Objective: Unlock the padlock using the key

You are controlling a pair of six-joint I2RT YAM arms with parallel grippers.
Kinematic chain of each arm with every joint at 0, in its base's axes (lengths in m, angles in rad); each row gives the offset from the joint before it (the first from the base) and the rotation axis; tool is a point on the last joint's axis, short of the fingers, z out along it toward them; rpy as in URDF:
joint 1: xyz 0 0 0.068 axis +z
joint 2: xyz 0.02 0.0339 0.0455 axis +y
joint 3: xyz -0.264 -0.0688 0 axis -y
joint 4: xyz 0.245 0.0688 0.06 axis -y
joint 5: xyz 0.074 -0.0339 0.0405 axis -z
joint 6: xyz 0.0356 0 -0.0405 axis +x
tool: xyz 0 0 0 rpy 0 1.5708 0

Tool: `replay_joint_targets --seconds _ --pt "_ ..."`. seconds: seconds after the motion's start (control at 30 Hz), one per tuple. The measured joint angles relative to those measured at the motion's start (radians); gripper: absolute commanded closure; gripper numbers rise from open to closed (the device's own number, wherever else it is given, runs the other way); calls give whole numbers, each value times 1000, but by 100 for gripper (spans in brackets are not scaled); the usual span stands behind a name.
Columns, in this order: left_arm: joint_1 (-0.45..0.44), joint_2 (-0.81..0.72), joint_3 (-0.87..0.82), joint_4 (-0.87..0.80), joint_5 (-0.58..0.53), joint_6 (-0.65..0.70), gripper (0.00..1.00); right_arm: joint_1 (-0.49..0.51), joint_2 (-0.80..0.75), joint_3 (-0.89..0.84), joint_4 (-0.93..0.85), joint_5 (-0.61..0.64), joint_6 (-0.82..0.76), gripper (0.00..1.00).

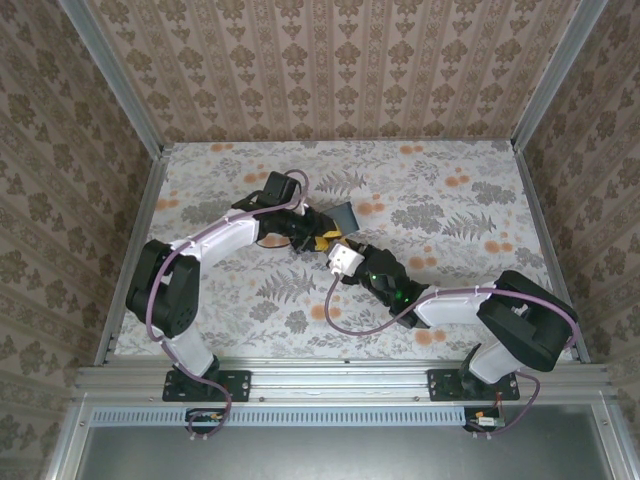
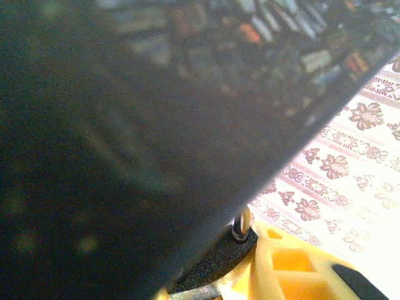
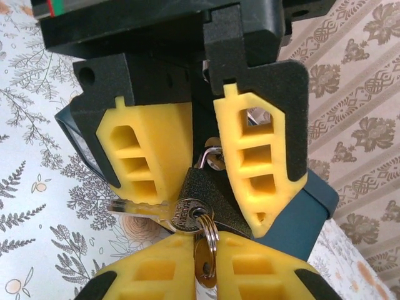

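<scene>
The small dark padlock (image 3: 215, 190) hangs on the blue box (image 3: 312, 212), its thin shackle (image 3: 209, 153) pointing up. My left gripper (image 3: 209, 187) comes down from above, its yellow fingers (image 3: 150, 150) shut on the padlock body. The right gripper (image 3: 206, 269) is just below, shut on one key (image 3: 205, 262) by its head. The ring (image 3: 210, 232) joins it to a second key (image 3: 186, 212), which lies across the padlock's front with its blade pointing left into free air. In the left wrist view the padlock (image 2: 219, 262) sits beside a yellow finger (image 2: 294, 269). From above, both grippers (image 1: 312, 238) (image 1: 331, 252) meet mid-table.
The box's dark side (image 2: 125, 125) blocks most of the left wrist view. The box (image 1: 346, 214) is held up above the floral tabletop (image 1: 450, 200), just beyond the grippers. Patterned walls close in the table on three sides. The right arm's purple cable (image 1: 345, 325) loops over the table near its gripper.
</scene>
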Motion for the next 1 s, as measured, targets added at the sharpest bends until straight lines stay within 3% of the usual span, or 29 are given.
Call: replay_joint_targets --seconds 0.37,0.4,0.5,0.57,0.87,1.0 --pt "1 -17 -3 18 1 0 100 0 26 12 8 35 425 95" --pt "1 -17 -3 17 0 0 95 0 26 12 9 36 462 95" --pt "5 -17 -3 11 0 16 66 0 22 11 6 35 539 93" --pt "7 -21 -3 -2 4 26 58 2 12 11 -17 35 564 93" --pt "80 -125 1 -105 -27 111 52 -54 2 11 -81 3 608 92" --pt "98 -125 73 -237 -135 245 51 -82 2 11 -83 -46 657 91"
